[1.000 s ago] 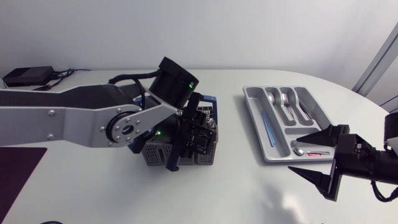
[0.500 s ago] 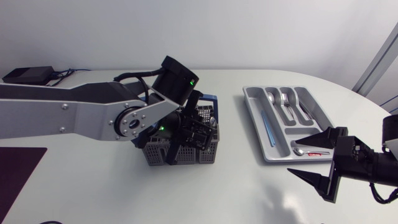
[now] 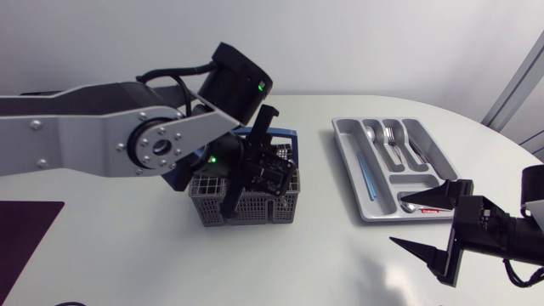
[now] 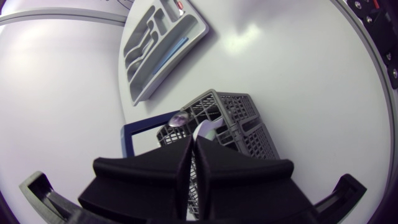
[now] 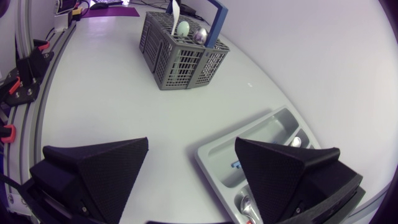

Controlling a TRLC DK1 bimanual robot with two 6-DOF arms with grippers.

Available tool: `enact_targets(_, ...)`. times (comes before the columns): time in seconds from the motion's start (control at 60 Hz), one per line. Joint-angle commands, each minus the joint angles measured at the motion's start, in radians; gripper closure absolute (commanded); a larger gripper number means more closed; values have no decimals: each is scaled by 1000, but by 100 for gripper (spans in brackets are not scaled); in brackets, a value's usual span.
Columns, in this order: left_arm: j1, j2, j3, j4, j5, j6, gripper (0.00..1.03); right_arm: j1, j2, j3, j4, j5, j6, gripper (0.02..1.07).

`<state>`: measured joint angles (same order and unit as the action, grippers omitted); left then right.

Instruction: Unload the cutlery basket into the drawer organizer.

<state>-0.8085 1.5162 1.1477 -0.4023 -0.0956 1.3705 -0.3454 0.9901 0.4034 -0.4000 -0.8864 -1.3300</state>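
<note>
A grey cutlery basket point(image 3: 255, 202) with a blue handle point(image 3: 287, 134) stands left of the table's middle. My left gripper point(image 3: 231, 204) points down into it, shut on a thin white cutlery piece point(image 4: 203, 129) that rises from the basket point(image 4: 239, 118). Seen from the right wrist, the white piece point(image 5: 176, 9), a pale green spoon point(image 5: 183, 28) and a metal spoon point(image 5: 199, 36) stick out of the basket point(image 5: 180, 59). The grey drawer organizer point(image 3: 347, 143) at the right holds spoons, forks, a blue piece and a metal spoon beside a red label point(image 3: 423, 206). My right gripper point(image 3: 401, 218) stands open in front of it.
A black box with cables point(image 3: 38, 104) sits at the back left. A dark purple mat point(image 3: 25, 234) lies at the front left. Bare white table lies between the basket and the organizer point(image 5: 273, 127).
My left gripper has closed on the white piece and its arm has risen a little over the basket. The right gripper has drifted slightly toward the front edge, still open.
</note>
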Motion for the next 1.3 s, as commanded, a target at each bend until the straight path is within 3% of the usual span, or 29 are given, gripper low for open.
enact_targets(0.0,-11,-44,52,-35,-12,32,100,17,-28,-25,-3,1,35,7)
enact_targets(0.133,-21,-79,110,-109,-38,-4,100,46,-88,-31,1,1,94,7)
enact_targets(0.267,-29,-83,219,-198,-38,-156,100,97,-199,-32,66,7,259,7)
enact_targets(0.45,-31,-97,299,-228,-38,-312,100,192,-307,-40,162,96,442,7)
enact_targets(0.667,-3,-7,460,-320,-4,-637,100,272,-317,-40,286,207,637,7)
enact_targets(0.8,34,93,566,-374,65,-893,100,347,-324,-41,389,354,758,7)
enact_targets(0.883,84,165,630,-409,168,-1044,100,410,-326,-40,438,451,827,8)
enact_targets(1.067,86,245,636,-400,174,-1208,100,595,-311,-44,523,698,904,13)
enact_targets(1.283,46,276,655,-382,189,-1315,100,737,-234,-21,573,820,940,16)
